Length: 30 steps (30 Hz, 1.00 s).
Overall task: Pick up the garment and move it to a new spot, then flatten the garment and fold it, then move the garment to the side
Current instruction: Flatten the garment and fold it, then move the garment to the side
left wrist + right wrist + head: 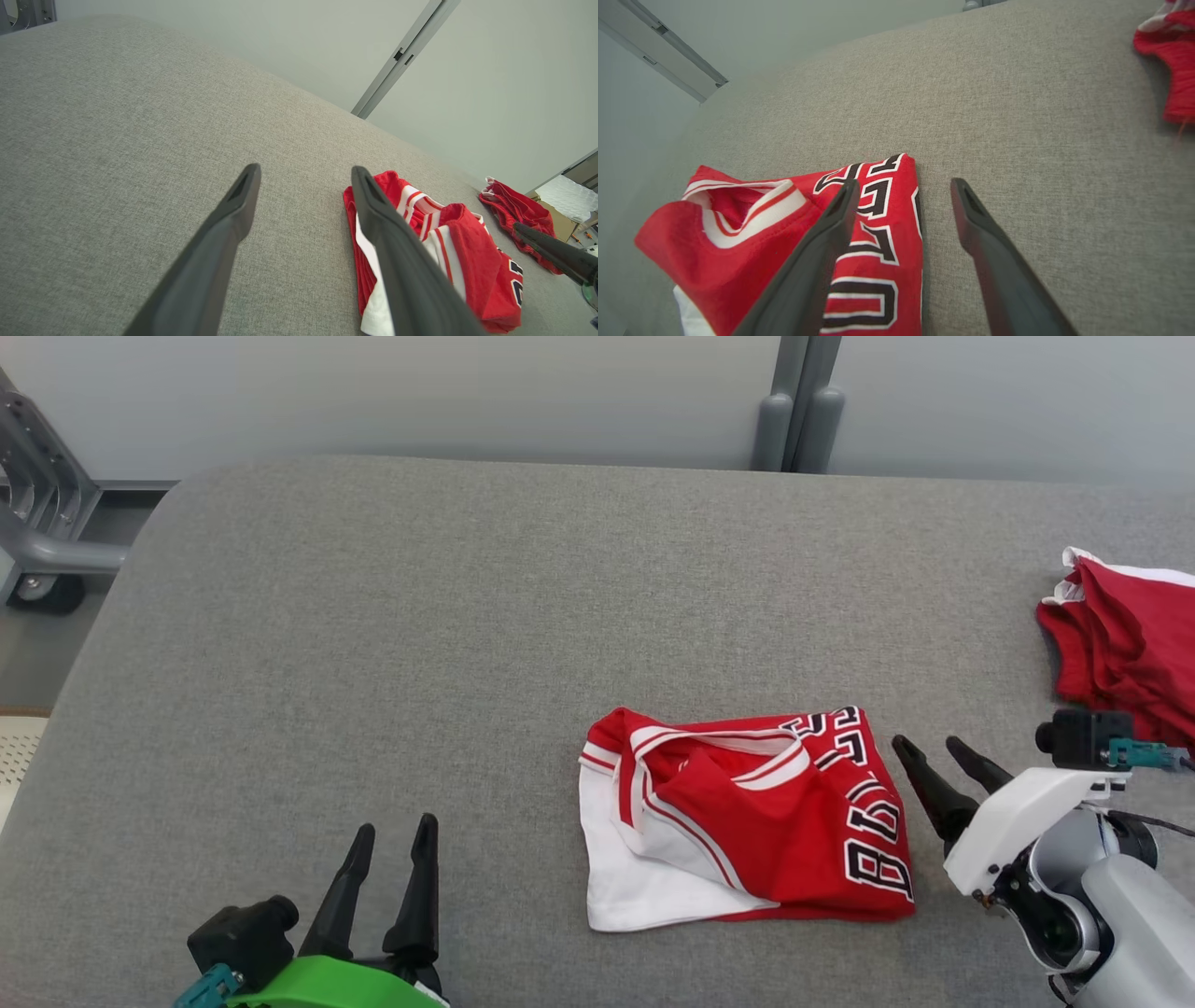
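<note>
I see the garment [747, 821] folded into a rough rectangle on the woven grey surface [467, 616]; red knit, white trim; black white-edged block letters, only a B readable; right gripper [927, 742] spread apart just beside it; left gripper [396, 826] apart, empty.

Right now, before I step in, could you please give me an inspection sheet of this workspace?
Surface: grey woven fabric tabletop, flat.
Job's things: folded red-and-white jersey with black lettering, lying near the front, right of centre.
Clutter: crumpled red garment with white trim at the right edge.
Grippers: left gripper open, empty, at front left; right gripper open, empty, just right of the jersey.
Cables: thin dark cable by the right wrist.
Surroundings: pale wall panels with a grey post behind; grey wheeled metal frame at far left.
</note>
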Motion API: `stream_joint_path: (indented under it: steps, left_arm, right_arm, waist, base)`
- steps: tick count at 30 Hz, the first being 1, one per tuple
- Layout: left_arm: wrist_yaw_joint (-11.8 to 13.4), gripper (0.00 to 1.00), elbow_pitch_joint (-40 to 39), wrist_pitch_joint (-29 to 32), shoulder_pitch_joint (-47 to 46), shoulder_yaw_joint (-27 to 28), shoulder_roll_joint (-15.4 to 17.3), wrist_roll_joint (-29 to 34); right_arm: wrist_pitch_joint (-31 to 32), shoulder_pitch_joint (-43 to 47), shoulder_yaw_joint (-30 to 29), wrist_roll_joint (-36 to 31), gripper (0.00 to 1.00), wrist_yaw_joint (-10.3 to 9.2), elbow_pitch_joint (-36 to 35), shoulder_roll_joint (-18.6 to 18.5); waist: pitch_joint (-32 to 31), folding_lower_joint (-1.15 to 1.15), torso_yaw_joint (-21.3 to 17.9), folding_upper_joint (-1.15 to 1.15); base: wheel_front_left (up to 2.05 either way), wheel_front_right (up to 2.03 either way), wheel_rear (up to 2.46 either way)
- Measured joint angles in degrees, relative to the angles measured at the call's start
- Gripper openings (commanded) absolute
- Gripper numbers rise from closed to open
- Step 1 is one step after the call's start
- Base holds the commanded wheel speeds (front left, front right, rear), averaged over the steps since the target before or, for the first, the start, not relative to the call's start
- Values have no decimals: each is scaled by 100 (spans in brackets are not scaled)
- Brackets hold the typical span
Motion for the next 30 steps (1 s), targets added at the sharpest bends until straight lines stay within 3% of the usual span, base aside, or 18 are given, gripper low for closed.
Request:
stream_joint_path:
  steps: [9,27,28,29,30]
  left_arm:
    - [0,100,-26,66,-13,-56,2,65]
    - [0,100,8,158,-25,-55,25,90]
    - [0,100,8,158,-25,-48,29,90]
    - [0,100,9,159,-25,-36,31,92]
    - [0,100,9,166,-25,-32,33,92]
  right_arm:
    - [-168,164,-82,249,100,19,361,124]
    - [-238,91,68,499,100,433,1109,554]
    - [-238,62,103,512,78,478,1131,564]
    - [-237,26,146,571,40,526,1178,605]
    - [-238,13,171,579,27,561,1203,623]
  waist:
    - [216,0,-18,0]
    - [229,0,247,0]
    - [226,0,248,0]
    - [217,0,245,0]
    - [212,0,242,0]
  base:
    - [0,0,0]
    - [0,0,0]
    - [0,0,0]
    - [0,0,0]
    - [0,0,0]
